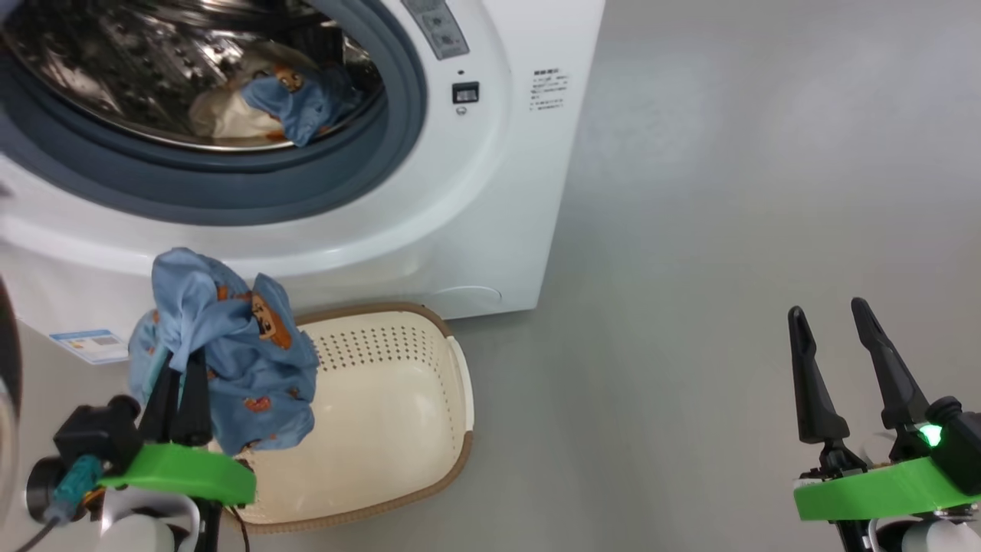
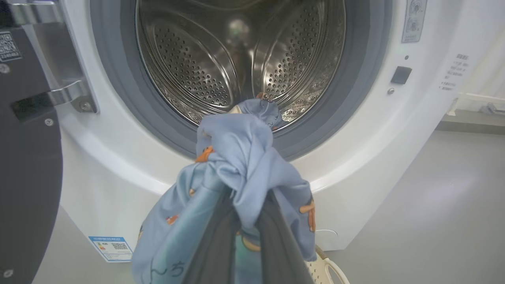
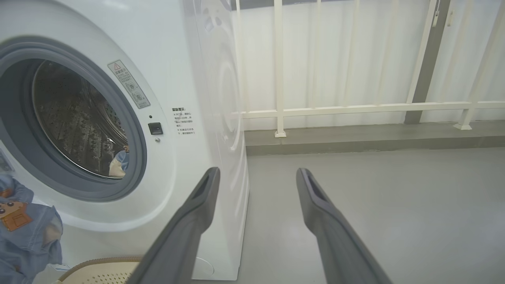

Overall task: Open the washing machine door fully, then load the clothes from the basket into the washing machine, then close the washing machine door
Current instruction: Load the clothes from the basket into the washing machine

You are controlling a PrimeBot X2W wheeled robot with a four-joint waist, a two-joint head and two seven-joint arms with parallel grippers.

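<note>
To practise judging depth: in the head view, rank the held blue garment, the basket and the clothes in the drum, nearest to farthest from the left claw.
1. The held blue garment: pinched in the left claw, lower left.
2. The basket: on the floor, just right of the claw.
3. The clothes in the drum: inside the washing machine, upper left.

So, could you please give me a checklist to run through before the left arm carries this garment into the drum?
1. Left pincer shut firmly on the blue garment: ok.
2. Washing machine door swung clear of the opening: ok.
3. Drum mouth unobstructed ahead of the garment: ok.
4. Loaded clothes lying clear of the gasket: cannot tell.
5. Basket empty: cannot tell, the garment hides part of it.
6. Right pincer open and well aside: ok.
</note>
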